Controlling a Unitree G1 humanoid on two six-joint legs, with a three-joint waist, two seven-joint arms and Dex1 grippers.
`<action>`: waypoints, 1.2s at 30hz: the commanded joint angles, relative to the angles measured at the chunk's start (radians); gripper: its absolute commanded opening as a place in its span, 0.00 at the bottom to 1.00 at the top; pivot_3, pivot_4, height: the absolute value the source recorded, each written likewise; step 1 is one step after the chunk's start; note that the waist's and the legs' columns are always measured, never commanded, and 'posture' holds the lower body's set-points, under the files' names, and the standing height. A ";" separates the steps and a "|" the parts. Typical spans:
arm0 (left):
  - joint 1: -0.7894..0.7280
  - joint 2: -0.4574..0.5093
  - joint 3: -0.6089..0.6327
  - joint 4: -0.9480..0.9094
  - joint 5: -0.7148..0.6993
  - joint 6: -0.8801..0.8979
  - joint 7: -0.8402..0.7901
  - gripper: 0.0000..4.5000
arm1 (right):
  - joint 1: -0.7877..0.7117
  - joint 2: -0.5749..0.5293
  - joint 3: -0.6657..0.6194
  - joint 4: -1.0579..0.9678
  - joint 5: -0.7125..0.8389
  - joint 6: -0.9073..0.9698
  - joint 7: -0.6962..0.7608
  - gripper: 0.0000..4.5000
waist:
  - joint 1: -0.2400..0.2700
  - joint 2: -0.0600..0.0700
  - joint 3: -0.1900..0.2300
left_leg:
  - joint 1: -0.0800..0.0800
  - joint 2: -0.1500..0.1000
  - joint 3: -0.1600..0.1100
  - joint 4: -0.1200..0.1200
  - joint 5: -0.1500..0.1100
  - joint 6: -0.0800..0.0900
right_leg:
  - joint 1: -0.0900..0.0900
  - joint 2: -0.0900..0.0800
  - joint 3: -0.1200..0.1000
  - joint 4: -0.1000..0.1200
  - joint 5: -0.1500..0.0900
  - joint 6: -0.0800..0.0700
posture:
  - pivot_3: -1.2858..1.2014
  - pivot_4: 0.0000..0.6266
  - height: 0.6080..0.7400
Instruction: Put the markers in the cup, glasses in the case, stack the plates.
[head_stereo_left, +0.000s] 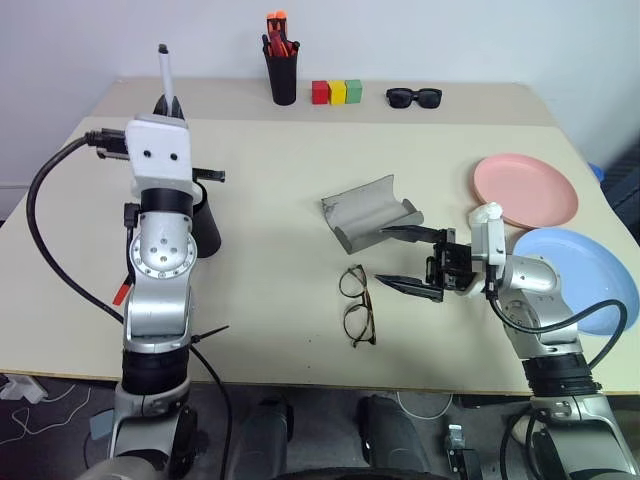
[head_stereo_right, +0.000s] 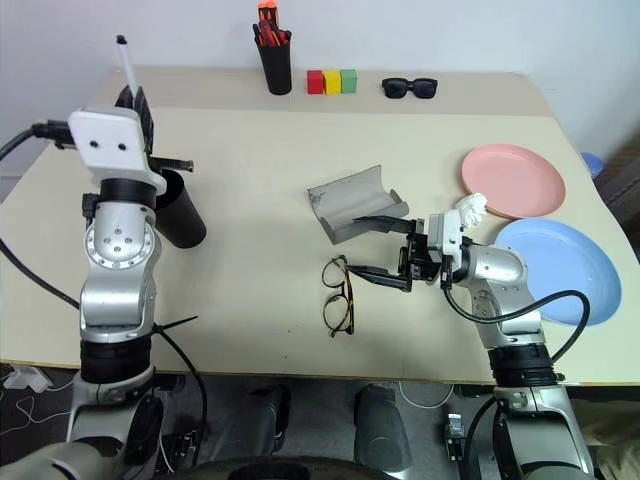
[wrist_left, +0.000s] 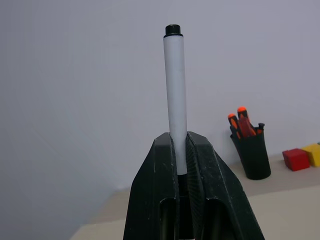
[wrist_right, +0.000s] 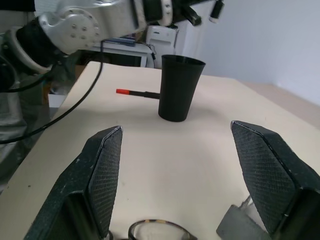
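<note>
My left gripper (head_stereo_left: 170, 104) is raised over the table's left side, shut on a marker (wrist_left: 175, 95) whose white end points up. Below and beside that arm stands the black cup (head_stereo_left: 206, 226), partly hidden by it. The other marker (wrist_right: 136, 92), red-capped, lies on the table left of the cup. My right gripper (head_stereo_left: 382, 256) is open and points left, just right of the tortoiseshell glasses (head_stereo_left: 357, 306). The open grey case (head_stereo_left: 368, 210) lies just beyond them. The pink plate (head_stereo_left: 525, 190) and the blue plate (head_stereo_left: 585, 272) lie side by side at the right.
At the table's far edge stand a black pen pot (head_stereo_left: 282, 75) with orange-red pens, three coloured blocks (head_stereo_left: 335, 92) and black sunglasses (head_stereo_left: 414, 97). The table's front edge runs just below the glasses.
</note>
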 joint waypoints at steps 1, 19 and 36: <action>0.034 -0.026 -0.003 -0.094 0.021 0.042 0.010 0.00 | -0.029 0.010 -0.008 0.034 -0.004 -0.037 0.027 0.79 | 0.000 0.000 0.000 | 0.000 0.000 0.000 0.000 0.000 0.000 | 0.000 0.000 0.000 0.000 0.000 0.000 | 0.52 0.24 1.00; 0.214 -0.066 0.058 -0.122 0.028 0.071 0.020 0.18 | -0.053 0.024 -0.018 0.150 -0.011 -0.098 0.100 0.79 | -0.001 0.000 0.000 | 0.000 0.000 0.000 0.000 0.000 0.000 | 0.000 0.000 0.000 0.000 0.000 0.000 | 0.52 0.24 1.00; 0.222 -0.061 0.181 -0.236 -0.125 0.165 -0.055 0.99 | -0.068 0.022 -0.010 0.145 -0.018 -0.078 0.077 0.79 | -0.004 0.000 0.000 | 0.000 0.000 0.000 0.000 0.000 0.000 | 0.000 0.000 0.000 0.000 0.000 0.000 | 0.52 0.24 1.00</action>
